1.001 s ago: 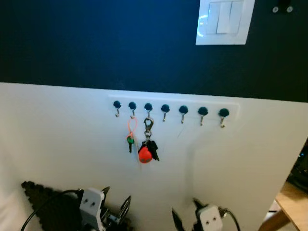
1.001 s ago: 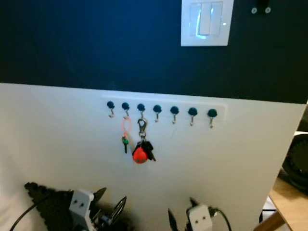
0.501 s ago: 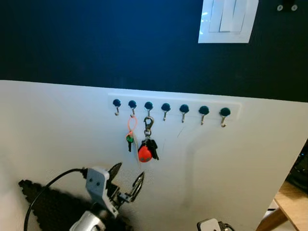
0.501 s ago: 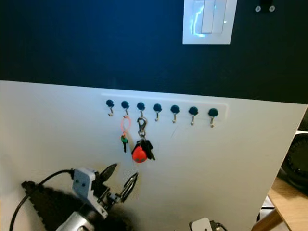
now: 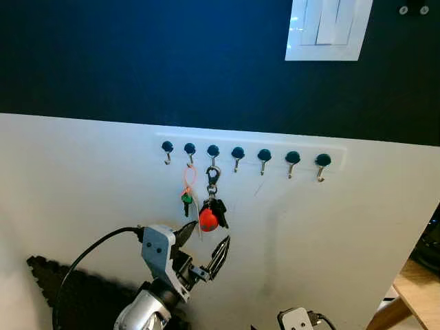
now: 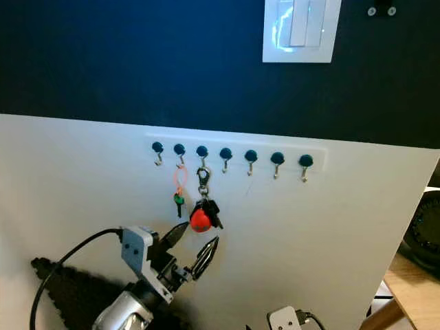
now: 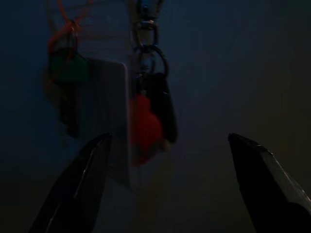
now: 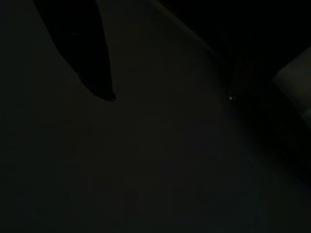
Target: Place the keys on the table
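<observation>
A key bunch (image 5: 209,216) with a red fob and a black key hangs by a metal clip from the third hook of a wall rail. Beside it, on the second hook, an orange loop holds a small green key (image 5: 185,199). My left gripper (image 5: 203,243) is raised just below the red fob, open, with nothing between its fingers. In the dark left wrist view the red fob (image 7: 145,129) hangs just ahead of the left gripper (image 7: 169,140), nearer one finger, with the green key (image 7: 68,69) off to one side. My right arm's wrist (image 5: 297,320) sits low at the picture's bottom edge.
The hook rail (image 5: 265,155) with several blue-capped hooks runs along a white lower wall panel; the wall above is dark blue with a white light switch (image 5: 328,31). A wooden table corner (image 5: 418,289) shows at the lower right. A black textured thing (image 5: 58,289) lies at the lower left.
My left gripper has risen and moved right, from the picture's bottom to just under the red fob. The right arm has sunk lower at the bottom edge.
</observation>
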{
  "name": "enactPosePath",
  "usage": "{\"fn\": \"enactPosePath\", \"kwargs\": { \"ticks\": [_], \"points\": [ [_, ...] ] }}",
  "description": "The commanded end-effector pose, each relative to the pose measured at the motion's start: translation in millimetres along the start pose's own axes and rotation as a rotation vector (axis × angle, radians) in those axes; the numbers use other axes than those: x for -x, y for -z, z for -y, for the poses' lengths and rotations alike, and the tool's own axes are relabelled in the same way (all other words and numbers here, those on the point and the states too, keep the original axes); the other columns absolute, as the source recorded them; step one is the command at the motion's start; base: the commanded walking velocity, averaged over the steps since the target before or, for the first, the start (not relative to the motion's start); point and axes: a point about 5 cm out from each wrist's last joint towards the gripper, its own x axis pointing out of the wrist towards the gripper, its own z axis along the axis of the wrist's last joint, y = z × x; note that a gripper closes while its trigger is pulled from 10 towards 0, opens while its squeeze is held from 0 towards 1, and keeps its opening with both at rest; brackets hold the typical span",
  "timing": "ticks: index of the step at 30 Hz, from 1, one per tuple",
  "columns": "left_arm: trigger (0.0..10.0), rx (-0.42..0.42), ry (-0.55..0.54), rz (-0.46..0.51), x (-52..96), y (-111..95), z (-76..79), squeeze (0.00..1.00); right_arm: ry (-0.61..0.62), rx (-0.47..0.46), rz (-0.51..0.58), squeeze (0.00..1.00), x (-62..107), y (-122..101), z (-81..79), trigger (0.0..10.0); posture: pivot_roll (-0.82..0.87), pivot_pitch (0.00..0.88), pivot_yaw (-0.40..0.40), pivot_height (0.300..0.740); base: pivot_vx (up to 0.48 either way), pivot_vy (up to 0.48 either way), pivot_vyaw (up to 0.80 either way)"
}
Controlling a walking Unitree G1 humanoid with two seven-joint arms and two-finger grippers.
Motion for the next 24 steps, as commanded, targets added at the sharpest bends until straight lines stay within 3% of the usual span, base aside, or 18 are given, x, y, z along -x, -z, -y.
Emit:
{"fn": "enactPosePath", "kwargs": {
  "ticks": [1,8,24],
  "points": [
    [10.0,-0.038,-0.041,0.014,-4.3,-3.3,-0.9,0.22,-0.005,-0.007,-0.004,0.0,-0.5,1.3,-2.7,10.0,0.09,0.0,0.026,0.74,0.0,0.0,0.0],
    [10.0,-0.139,-0.165,0.001,-5.6,-7.3,-15.6,0.2,-0.007,-0.01,-0.001,0.0,-1.4,0.7,-4.1,10.0,0.09,0.0,0.029,0.74,0.0,0.0,0.0],
    [10.0,-0.182,-0.293,0.026,-0.1,-14.1,-32.0,0.16,-0.007,-0.009,-0.002,0.0,-1.0,1.0,-2.7,10.0,0.09,0.0,0.028,0.74,0.0,0.0,0.0]
  ]
}}
